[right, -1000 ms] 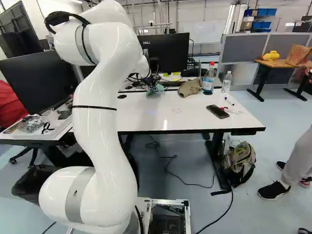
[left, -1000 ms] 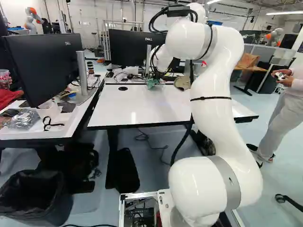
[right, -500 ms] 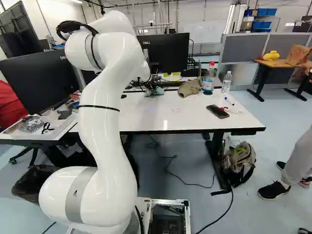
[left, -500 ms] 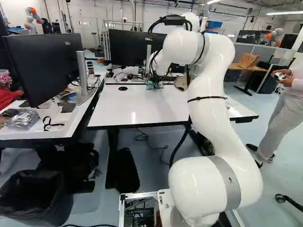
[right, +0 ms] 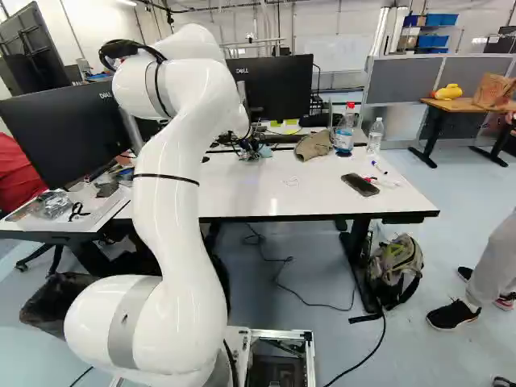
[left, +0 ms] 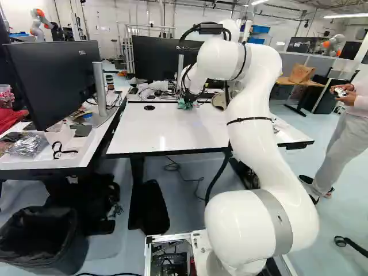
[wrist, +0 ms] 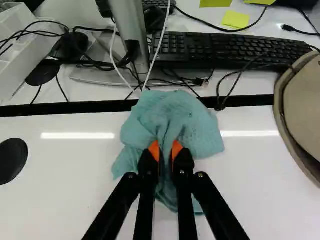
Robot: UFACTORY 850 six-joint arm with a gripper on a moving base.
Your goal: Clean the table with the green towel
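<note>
My gripper [left: 186,101] was clamped on a bunched fold of the green towel [wrist: 175,117] — out at the bench's [wrist: 65,210] far edge, between the round black disc [wrist: 12,161] and the keyboard [wrist: 235,49].

white wall [left: 138,14], gray partitions [right: 401,85], pale floor [right: 459,218], wood-topped desk [right: 462,106]
</note>
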